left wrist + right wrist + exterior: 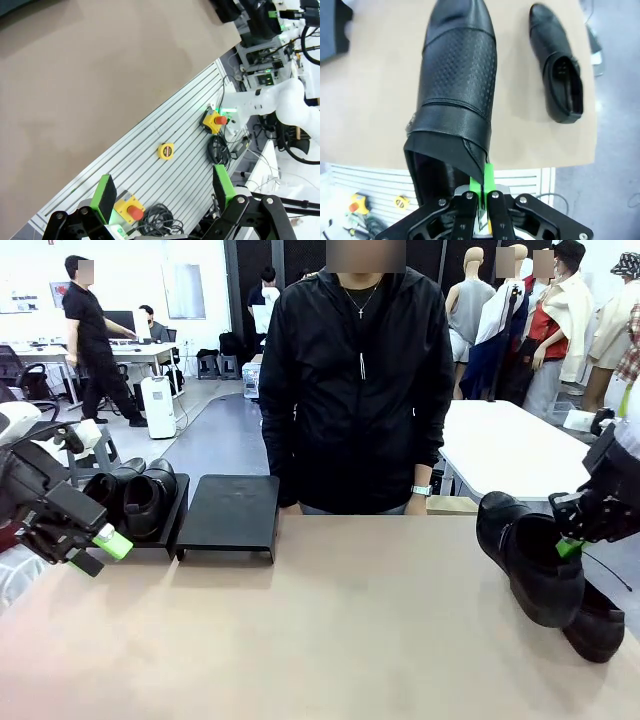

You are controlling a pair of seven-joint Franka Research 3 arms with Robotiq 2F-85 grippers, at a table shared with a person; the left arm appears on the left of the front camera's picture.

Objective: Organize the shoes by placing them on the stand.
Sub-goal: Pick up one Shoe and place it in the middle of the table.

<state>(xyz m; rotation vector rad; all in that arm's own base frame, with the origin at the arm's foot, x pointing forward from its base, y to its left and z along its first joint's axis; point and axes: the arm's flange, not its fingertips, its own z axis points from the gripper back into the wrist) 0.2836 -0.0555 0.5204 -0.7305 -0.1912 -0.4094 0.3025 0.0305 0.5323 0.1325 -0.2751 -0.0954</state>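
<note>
Half done, by my reading. One pair (135,495) sits on the left stand (160,538) at 9 o'clock in the front view. The empty stand (232,512), just beside it toward 10 o'clock, has yet to take two shoes.

The right gripper (568,545) at 3 o'clock is pinched narrow on the collar of the held shoe (525,560), which is lifted off the table (330,620). The last shoe (598,625) lies under it at 4 o'clock, near the table's right edge. Whether the two shoes touch is hard to tell from here.

The left gripper (100,545) hovers at 8 o'clock, jaws wide and holding nothing, close to the left stand's front lip.

The tabletop between 3 o'clock and the empty stand is bare, so a carry across looks free. A person (350,390) stands at 12 o'clock, close behind the stands, so there is little room past their far edge.
</note>
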